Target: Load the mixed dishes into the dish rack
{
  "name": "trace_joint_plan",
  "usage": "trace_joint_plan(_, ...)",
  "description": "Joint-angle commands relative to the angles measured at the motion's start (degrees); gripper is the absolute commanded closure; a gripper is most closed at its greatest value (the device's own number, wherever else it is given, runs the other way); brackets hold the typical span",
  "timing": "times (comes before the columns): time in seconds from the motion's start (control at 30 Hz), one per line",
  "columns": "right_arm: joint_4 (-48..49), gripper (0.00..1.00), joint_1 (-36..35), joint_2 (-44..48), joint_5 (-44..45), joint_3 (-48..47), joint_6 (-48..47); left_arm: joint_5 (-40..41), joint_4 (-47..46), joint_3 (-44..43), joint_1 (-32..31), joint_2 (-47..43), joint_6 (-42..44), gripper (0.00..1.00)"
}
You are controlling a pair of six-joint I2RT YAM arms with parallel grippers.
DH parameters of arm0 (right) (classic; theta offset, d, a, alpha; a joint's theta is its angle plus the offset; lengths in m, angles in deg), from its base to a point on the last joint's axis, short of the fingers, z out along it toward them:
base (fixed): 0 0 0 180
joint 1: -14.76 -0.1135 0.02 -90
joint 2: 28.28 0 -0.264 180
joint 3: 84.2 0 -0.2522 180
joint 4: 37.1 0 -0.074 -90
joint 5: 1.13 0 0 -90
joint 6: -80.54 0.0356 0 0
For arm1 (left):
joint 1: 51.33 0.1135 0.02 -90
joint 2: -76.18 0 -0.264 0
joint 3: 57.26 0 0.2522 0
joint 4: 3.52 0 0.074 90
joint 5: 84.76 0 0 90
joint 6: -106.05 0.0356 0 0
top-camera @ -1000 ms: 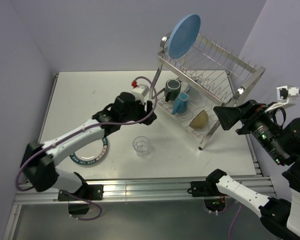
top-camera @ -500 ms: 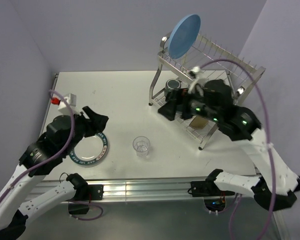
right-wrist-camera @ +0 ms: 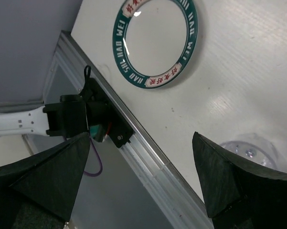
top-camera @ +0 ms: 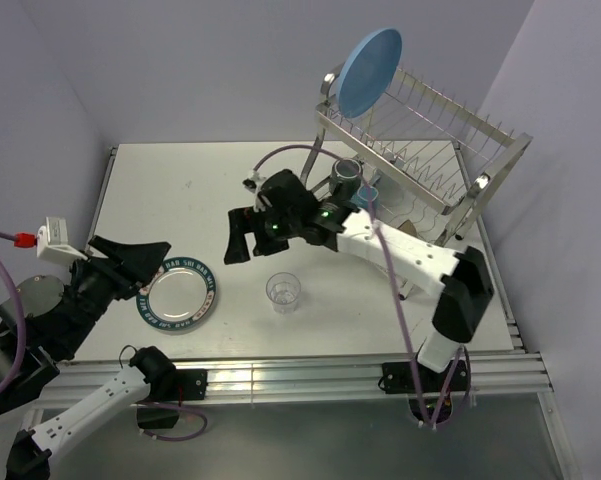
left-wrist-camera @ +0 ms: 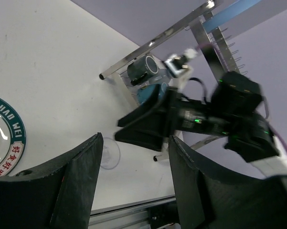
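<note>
**Two arms over a partly loaded rack.** The two-tier silver wire dish rack (top-camera: 435, 110) stands at the far right of the white worktop (top-camera: 200, 180). The large plain light-blue plate (top-camera: 368, 70) stands on edge between the rack's upper prongs, presumably so that it drains and cannot roll. A dark mug (top-camera: 347, 176) sits on the lower tier. Not yet loaded are the clear glass tumbler (top-camera: 283, 292), upright and mouth up, and the smaller white plate with a dark teal lettered rim (top-camera: 180, 297), which lies flat to the tumbler's left. My right pincer (top-camera: 242, 238) hangs over bare worktop just beyond the tumbler, fingers spread, holding nothing. I judge it is placed to come down on the lettered plate. My left pincer (top-camera: 142, 266), also spread and empty, hovers near the lettered plate's left rim. The worktop is matt and pale, with aluminium rails (top-camera: 280, 375) along its near edge and plain lavender walls (top-camera: 180, 60) around it.
</note>
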Motion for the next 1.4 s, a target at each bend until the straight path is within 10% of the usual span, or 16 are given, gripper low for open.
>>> trace_joint_plan(0.0,4.7,0.06,-0.9,-6.4,-5.9,-3.2,1.3,-1.2,0.6,-1.0,0.1,-1.0,-2.4,0.38)
trace_joint_plan(1.37,14.5,0.6,-2.3,-46.5,-13.7,-23.7,11.9,-8.3,-3.0,-3.9,0.1,-0.1,-7.8,0.42)
